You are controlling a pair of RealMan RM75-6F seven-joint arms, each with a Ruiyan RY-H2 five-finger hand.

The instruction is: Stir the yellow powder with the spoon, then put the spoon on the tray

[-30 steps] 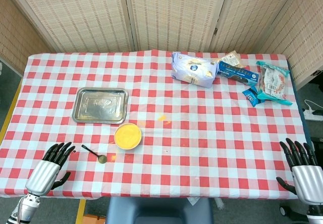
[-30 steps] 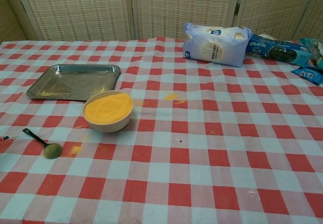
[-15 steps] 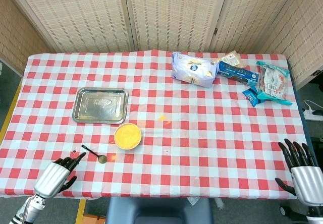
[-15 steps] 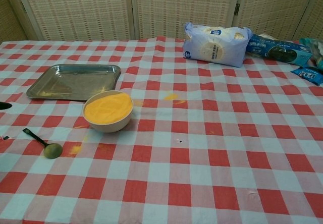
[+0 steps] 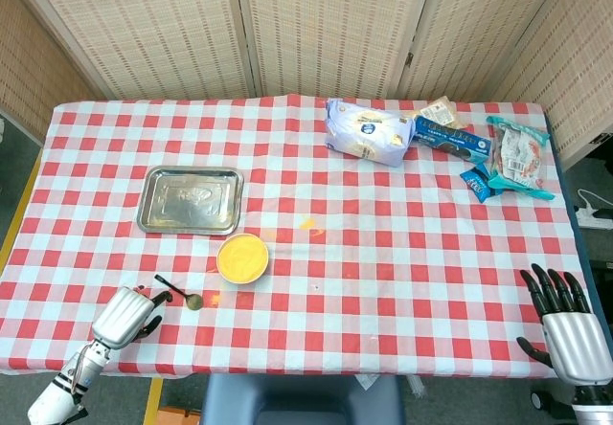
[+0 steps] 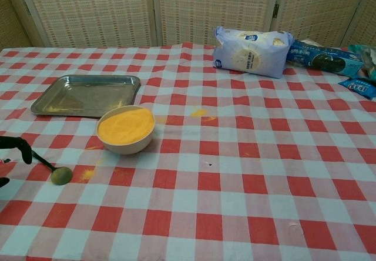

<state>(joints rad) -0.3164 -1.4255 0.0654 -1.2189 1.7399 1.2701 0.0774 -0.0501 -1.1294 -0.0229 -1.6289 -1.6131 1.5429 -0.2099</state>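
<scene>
The spoon (image 5: 178,291) lies flat on the checked cloth, left of the bowl of yellow powder (image 5: 241,257), its dark handle pointing back-left. My left hand (image 5: 129,312) is at the handle's end, with black fingers (image 6: 16,144) curved over that end and apart; the spoon (image 6: 51,170) rests on the table, not lifted. The steel tray (image 5: 158,216) sits behind the bowl (image 6: 126,143). In the chest view the tray (image 6: 59,90) shows at the far left. At the front right edge, my right hand (image 5: 565,318) hangs with fingers spread and holds nothing.
Snack bags and packets (image 5: 369,131) lie along the far right of the table, with more wrappers (image 5: 517,157) at the right edge. Small spills of yellow powder (image 5: 306,222) dot the cloth near the bowl. A folding screen stands behind the table.
My left hand has moved right and forward along the front edge until its fingers reach the spoon's handle. The right hand shifted slightly left. The spoon and bowl have not moved.
</scene>
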